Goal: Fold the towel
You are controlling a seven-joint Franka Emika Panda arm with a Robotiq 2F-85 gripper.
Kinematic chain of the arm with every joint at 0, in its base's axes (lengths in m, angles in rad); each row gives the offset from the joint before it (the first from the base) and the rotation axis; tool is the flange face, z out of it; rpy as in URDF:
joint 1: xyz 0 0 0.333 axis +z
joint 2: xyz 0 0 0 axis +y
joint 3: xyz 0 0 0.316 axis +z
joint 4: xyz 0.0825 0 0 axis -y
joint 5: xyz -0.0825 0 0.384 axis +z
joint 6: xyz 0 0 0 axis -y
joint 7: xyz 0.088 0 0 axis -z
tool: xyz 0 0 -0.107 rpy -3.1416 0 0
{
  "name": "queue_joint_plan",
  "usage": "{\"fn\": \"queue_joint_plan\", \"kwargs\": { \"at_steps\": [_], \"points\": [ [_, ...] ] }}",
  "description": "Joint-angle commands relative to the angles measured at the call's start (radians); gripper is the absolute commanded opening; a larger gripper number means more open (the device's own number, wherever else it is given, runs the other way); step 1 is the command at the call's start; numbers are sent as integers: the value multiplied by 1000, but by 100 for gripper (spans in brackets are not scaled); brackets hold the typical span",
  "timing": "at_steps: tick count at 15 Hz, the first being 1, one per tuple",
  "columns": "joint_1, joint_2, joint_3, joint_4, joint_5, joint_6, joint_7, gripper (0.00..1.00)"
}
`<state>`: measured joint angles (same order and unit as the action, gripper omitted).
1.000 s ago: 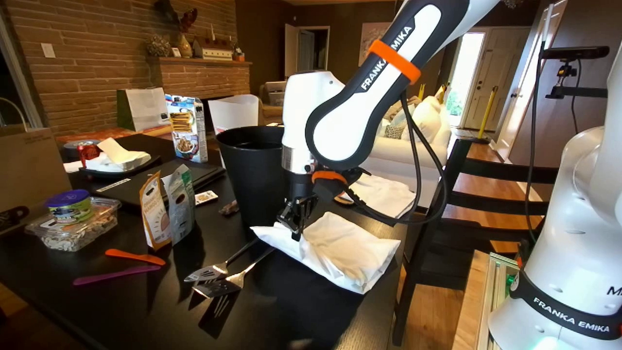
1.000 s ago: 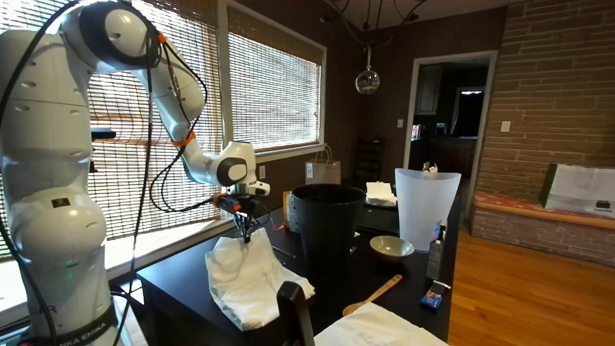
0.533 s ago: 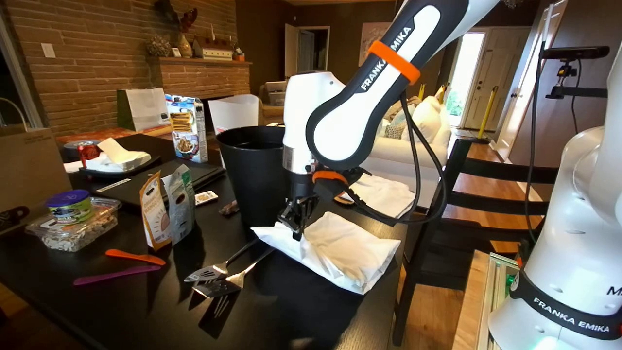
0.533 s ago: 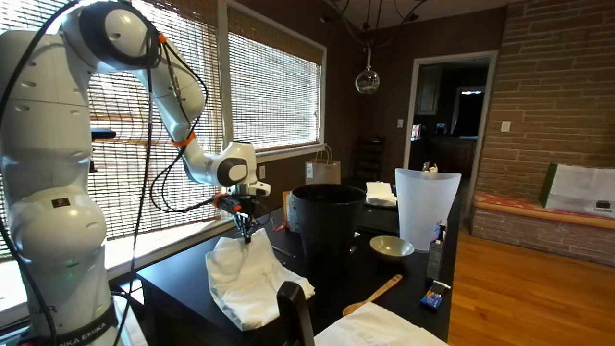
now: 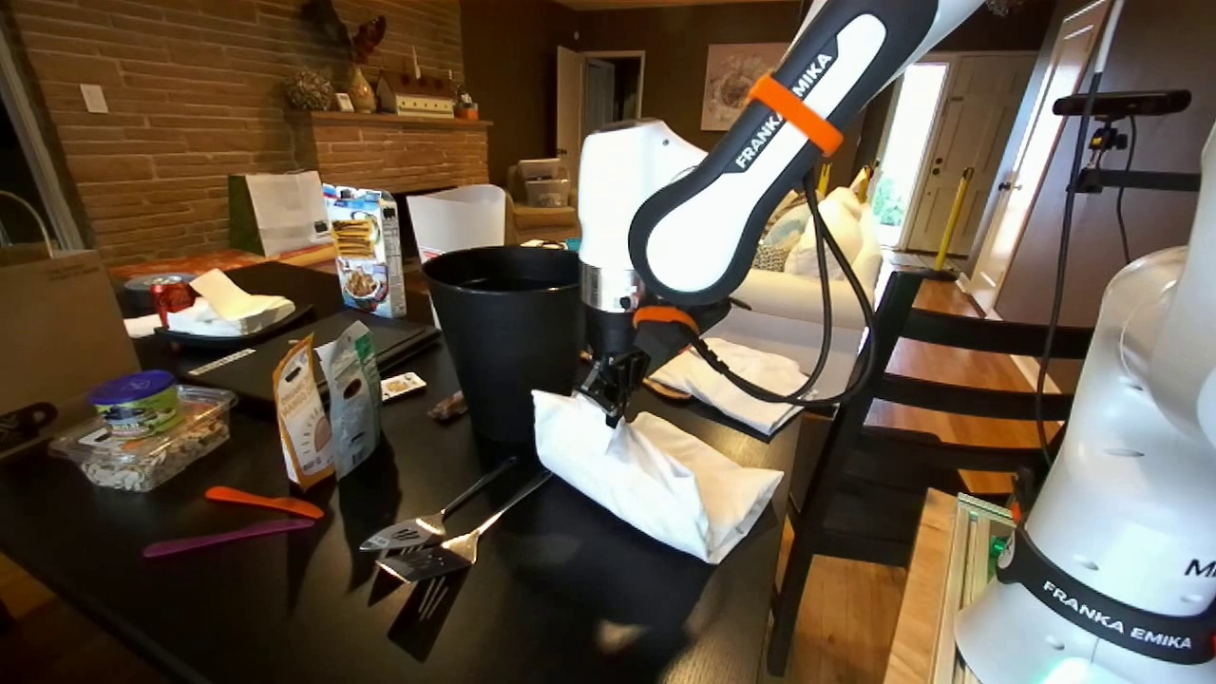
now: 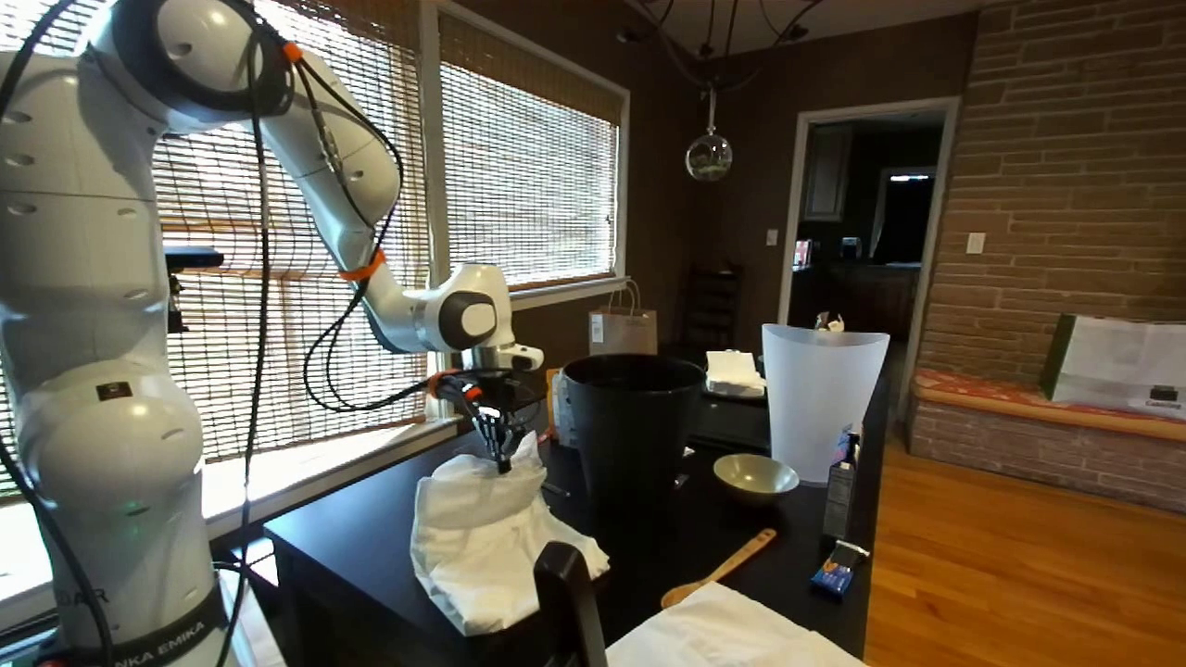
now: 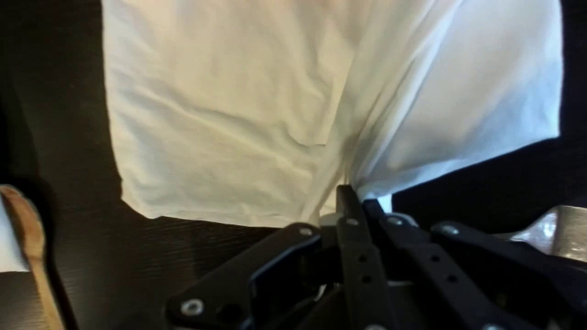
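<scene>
The towel point(image 5: 655, 484) is a large white wrinkled cloth on the dark table, and it also shows in an exterior view point(image 6: 491, 556). My gripper point(image 5: 616, 416) is shut on its edge near the black bucket and holds that part raised. The jaws point(image 6: 503, 465) point down, and the cloth rises in a peak beside them. In the wrist view the towel point(image 7: 220, 123) fills the upper part. Folds gather into the closed fingertips point(image 7: 360, 195). The far part of the towel lies on the table. The pinched bit between the fingers is hidden.
A black bucket point(image 5: 503, 351) stands close beside the gripper. Metal spatulas point(image 5: 456, 549) lie by the towel. A smaller folded white cloth point(image 6: 732, 635), a wooden spoon point(image 6: 718, 570) and a bowl point(image 6: 755, 477) are on the table. A chair back point(image 6: 567, 602) stands at the edge.
My gripper has risen and moved to the right in both exterior views. The held towel edge came up with it and drew back off the spatula handles. The jaws stayed shut.
</scene>
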<state>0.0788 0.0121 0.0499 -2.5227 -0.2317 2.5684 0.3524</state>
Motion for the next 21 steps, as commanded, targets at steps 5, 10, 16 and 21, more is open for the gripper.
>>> {"fn": "queue_joint_plan", "kwargs": {
  "at_steps": [5, 10, 16, 21],
  "points": [
    [-59, -70, -31, -36, -146, -151, 171, 1],
    [-103, -76, -61, -45, -218, -187, 248, 1],
    [-137, -64, -91, -50, -241, -179, 261, 1],
    [-164, -34, -116, -71, -243, -162, 262, 1]
  ]
}}
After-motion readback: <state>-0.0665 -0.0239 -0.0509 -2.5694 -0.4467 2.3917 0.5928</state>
